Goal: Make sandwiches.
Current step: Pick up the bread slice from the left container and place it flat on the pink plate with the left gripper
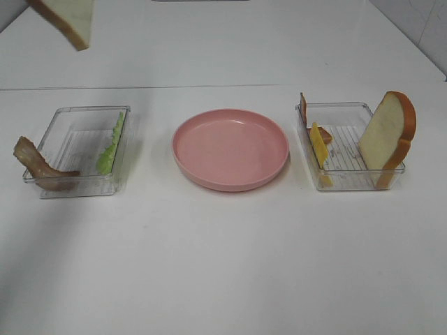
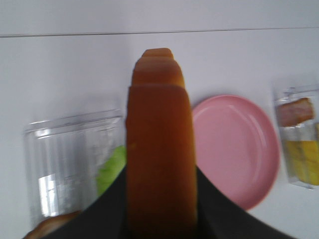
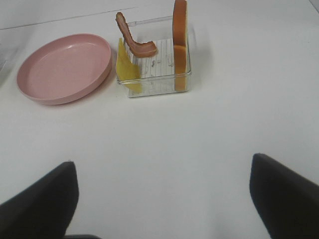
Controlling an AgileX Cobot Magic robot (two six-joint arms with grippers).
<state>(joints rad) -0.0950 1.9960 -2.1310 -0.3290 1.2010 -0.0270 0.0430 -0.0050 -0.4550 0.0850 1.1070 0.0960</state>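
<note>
one smooth brown-crusted bread slice [image 2: 159,149]

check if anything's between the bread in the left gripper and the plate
Nothing visible does. The left gripper holds the bread raised at the far left; the plate is bare and open from above. The left tray sits low beside the plate, apart from it, likely under any raised path.

Bread slice [image 1: 66,21]: aloft, tilted, 11 o'clock. Second slice [image 1: 387,132], cheese [image 1: 318,144]: upright, 3 o'clock. Lettuce [image 1: 112,143] on edge, bacon strip [image 1: 42,164]: 9 o'clock.
</note>
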